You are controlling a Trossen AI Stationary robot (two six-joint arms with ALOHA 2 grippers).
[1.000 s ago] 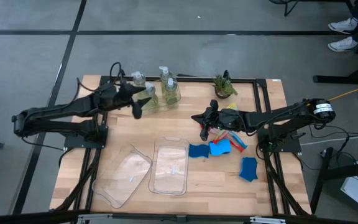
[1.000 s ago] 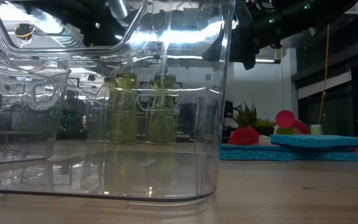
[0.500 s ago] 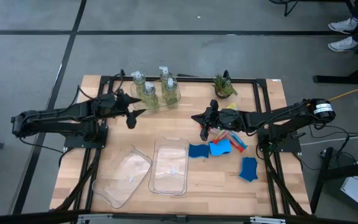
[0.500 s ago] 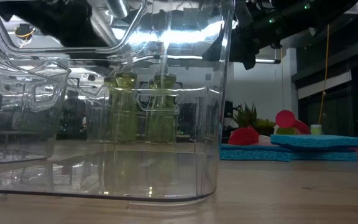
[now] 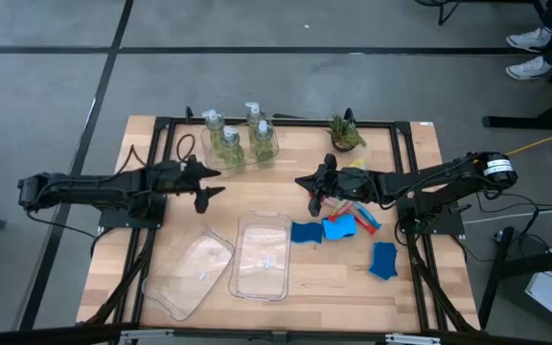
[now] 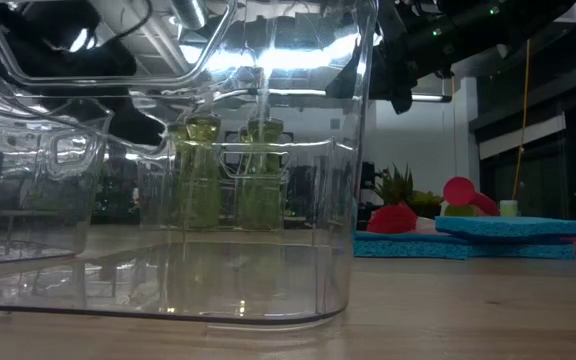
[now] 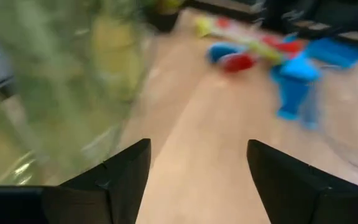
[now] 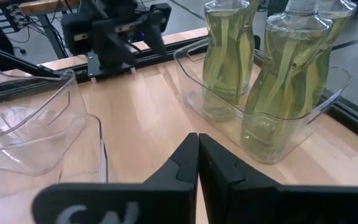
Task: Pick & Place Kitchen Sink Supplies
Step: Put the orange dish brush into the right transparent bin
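Note:
Several clear pump bottles (image 5: 230, 144) of yellow-green liquid stand upright in a clear tray (image 8: 303, 127) at the table's far side. Blue sponges (image 5: 338, 228) and red, blue and yellow-green brushes (image 5: 360, 213) lie on the wood at the right. My left gripper (image 5: 209, 187) hangs open over bare wood, nearer than the bottles and to their left; its wrist view is blurred. My right gripper (image 5: 307, 184) is shut with nothing in it (image 8: 197, 158), held above the table just beyond the brushes and pointing toward the bottles.
Two clear trays (image 5: 262, 254) (image 5: 193, 270) lie near the front edge, left of the sponges; one fills the low view (image 6: 168, 200). A small potted plant (image 5: 345, 132) stands at the far right of the bottles. One sponge (image 5: 383, 259) lies apart at the right.
My left gripper has drawn back from the bottles toward the table's left and near edges, sinking lower as it went. It stays open. The bottles stand where they were.

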